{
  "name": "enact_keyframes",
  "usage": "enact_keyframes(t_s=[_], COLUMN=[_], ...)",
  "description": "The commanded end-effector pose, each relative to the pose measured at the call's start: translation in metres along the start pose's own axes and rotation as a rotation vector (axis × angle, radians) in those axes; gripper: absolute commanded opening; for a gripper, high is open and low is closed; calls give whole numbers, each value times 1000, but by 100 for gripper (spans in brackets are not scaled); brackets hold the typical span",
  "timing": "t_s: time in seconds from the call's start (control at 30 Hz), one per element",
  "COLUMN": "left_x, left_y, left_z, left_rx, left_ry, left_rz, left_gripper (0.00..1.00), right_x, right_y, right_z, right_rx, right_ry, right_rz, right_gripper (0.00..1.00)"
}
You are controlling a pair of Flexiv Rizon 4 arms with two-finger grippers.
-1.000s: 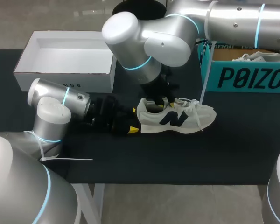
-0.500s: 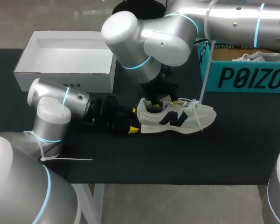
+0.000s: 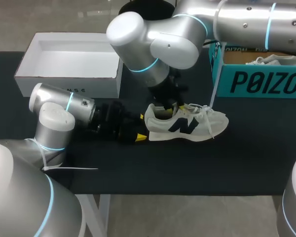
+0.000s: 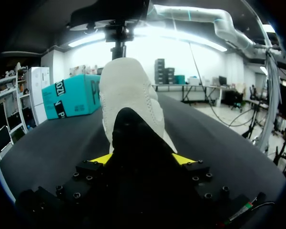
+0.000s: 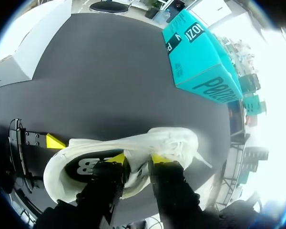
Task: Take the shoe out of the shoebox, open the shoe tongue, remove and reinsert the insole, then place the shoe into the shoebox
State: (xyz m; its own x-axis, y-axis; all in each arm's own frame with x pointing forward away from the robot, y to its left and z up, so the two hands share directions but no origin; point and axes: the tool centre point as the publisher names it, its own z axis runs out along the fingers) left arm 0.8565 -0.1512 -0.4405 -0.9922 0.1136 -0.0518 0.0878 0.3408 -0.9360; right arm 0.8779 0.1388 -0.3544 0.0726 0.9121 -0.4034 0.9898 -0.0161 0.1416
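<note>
A white shoe (image 3: 200,123) with a dark logo lies on its sole on the black table, toe pointing right. My left gripper (image 3: 140,127) lies low at the heel, and its yellow tips press the heel (image 4: 128,90) from both sides. From above, my right gripper (image 3: 171,106) reaches into the shoe's opening. In the right wrist view its fingers (image 5: 138,160) stand close together with the white tongue fabric (image 5: 136,168) pinched between them. The teal shoebox (image 3: 256,81) stands at the back right.
A white open box (image 3: 69,85) sits at the back left. Another white shoe (image 3: 276,60) lies inside the teal shoebox. Bare black table stretches in front of the shoe up to the front edge (image 3: 187,190).
My right gripper's fingers spread wider at the shoe's opening half a second ago and have closed in again. The shoe and my left arm have stayed put.
</note>
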Motion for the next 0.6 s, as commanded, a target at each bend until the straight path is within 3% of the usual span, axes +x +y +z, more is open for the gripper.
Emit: enact_keyframes(t_s=[0.03, 0.6], left_x=[-1, -1], left_y=[3, 3], left_z=[1, 1], left_rx=[-1, -1], left_ry=[1, 1], left_rz=[-1, -1], left_gripper=[0, 0], right_x=[2, -17], right_y=[2, 4], right_z=[1, -4], right_rx=[3, -7], right_ry=[0, -2], right_rz=[0, 36], right_gripper=[21, 20])
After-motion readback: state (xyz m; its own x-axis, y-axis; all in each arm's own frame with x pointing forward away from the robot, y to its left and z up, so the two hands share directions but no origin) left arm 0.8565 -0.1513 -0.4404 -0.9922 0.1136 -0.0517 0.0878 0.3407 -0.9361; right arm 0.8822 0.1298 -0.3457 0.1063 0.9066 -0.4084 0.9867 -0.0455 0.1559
